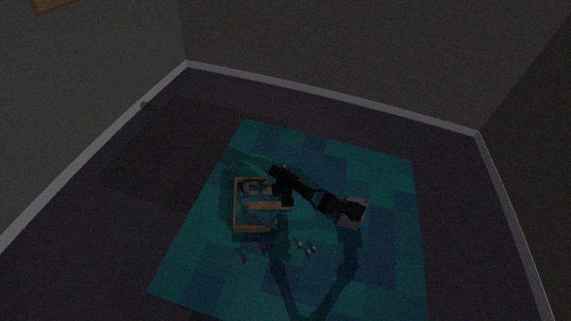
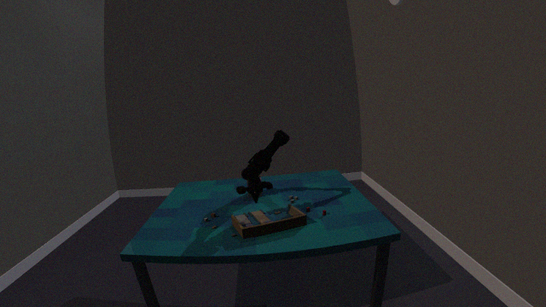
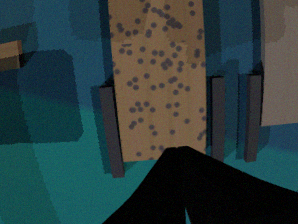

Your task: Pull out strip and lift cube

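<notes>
Hanging point-down over the open side of the wooden tray, the arm has its jaws pinched shut on nothing. Speckled strip lies flat in there, long axis running from the back wall out the open side, near end toward the jaws.
</notes>
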Robot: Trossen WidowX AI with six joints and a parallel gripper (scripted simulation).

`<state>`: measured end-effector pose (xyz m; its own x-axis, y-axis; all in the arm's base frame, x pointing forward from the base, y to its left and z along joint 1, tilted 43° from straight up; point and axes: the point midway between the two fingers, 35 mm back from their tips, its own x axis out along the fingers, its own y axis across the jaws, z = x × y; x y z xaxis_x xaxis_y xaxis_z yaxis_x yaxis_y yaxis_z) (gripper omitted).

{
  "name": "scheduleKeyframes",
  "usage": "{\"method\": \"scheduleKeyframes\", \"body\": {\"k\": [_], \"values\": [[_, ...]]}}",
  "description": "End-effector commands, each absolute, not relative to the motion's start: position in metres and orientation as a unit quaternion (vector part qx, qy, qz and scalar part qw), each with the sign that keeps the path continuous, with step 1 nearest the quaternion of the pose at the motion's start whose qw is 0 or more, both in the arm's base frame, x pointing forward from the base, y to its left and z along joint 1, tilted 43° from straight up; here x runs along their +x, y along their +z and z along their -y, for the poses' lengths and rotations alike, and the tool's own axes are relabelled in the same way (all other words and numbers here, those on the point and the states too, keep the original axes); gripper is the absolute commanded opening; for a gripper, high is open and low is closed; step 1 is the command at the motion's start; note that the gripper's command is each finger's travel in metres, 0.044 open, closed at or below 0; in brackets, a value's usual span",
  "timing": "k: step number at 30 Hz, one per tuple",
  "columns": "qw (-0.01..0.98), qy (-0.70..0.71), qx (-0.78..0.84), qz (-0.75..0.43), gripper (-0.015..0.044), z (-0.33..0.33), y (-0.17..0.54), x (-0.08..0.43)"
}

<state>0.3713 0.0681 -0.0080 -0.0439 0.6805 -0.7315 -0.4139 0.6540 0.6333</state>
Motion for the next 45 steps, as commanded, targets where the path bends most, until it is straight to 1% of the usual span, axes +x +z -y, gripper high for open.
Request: {"method": "scheduleKeyframes", "body": {"k": [1,33,45], "values": [[0.681,0.398,0.113,-0.605,0.0000,-0.072,-0.014,0.370],[0.680,0.399,0.115,-0.604,0.0000,-0.108,-0.052,0.364],[0.680,0.399,0.115,-0.604,0.0000,-0.108,-0.053,0.364]]}}
